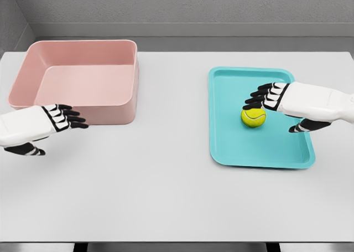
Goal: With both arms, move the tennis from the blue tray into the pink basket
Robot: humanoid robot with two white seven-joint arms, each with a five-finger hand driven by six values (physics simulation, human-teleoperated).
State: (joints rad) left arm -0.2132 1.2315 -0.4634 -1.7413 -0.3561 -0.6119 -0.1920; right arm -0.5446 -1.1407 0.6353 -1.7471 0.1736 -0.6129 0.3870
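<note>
While open, right hand (276, 105) just above tennis ball (253, 117), blue tray (260, 155)

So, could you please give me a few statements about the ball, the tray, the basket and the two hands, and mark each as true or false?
1. The ball lies on the tray. True.
2. The right hand has lifted the ball clear of the tray. False: its fingers are open just above the ball, which rests on the tray.
3. The basket holds nothing. True.
4. The left hand is inside the basket. False: it is in front of the basket's near wall, open.
5. The tray is to the left of the basket. False: it is to the right.
</note>
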